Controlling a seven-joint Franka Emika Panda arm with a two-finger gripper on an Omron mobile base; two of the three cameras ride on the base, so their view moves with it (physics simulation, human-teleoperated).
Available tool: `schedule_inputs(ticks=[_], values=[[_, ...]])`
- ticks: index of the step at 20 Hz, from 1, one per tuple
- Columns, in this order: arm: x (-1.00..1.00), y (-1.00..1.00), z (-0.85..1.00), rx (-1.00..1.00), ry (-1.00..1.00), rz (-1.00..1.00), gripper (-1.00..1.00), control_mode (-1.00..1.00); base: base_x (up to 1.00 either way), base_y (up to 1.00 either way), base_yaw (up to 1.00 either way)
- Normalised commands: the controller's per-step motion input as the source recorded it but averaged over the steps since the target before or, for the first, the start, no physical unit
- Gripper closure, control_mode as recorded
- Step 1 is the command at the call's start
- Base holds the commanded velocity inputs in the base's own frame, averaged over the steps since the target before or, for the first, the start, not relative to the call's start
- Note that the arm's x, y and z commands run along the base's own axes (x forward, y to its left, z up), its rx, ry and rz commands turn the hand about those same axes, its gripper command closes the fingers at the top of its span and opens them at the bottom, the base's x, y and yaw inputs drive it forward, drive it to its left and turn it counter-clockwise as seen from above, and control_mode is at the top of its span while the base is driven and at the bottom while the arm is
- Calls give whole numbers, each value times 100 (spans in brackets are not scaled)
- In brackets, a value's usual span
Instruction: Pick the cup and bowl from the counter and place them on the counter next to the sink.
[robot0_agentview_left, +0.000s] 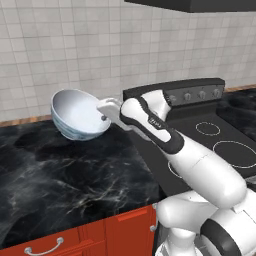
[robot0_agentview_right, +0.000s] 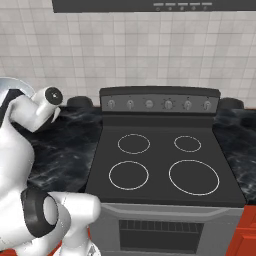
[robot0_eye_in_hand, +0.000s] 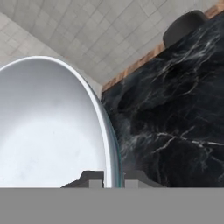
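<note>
The gripper (robot0_agentview_left: 106, 116) is clamped on the rim of the bowl (robot0_agentview_left: 77, 114), one finger inside the white hollow and the other on the pale banded outside; in the hand view the rim (robot0_eye_in_hand: 109, 144) runs straight down between the two fingertips. The bowl is tilted, its mouth turned toward the arm, and in the left base view it appears lifted just clear of the black marble counter (robot0_agentview_left: 75, 180), with a dark shadow under it, though whether its base is touching the top cannot be told for sure.

So the bowl's pick looks done and its carry is under way. Its placing is left: the sink is not among what the cameras take in here, only the stovetop (robot0_agentview_right: 160, 165) to the arm's right and counter to either side. The cup is likewise not to be seen, so whether it has been moved cannot be judged. At least the bowl's delivery beside the basin remains, and perhaps the cup's whole handling.
</note>
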Motion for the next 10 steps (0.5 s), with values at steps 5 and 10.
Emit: schedule_inputs(ticks=[5,10], values=[[-28,-6,39,-17,23,-17,100,-100,0,0,0],[-33,-16,11,-17,29,-24,100,-100,0,0,0]])
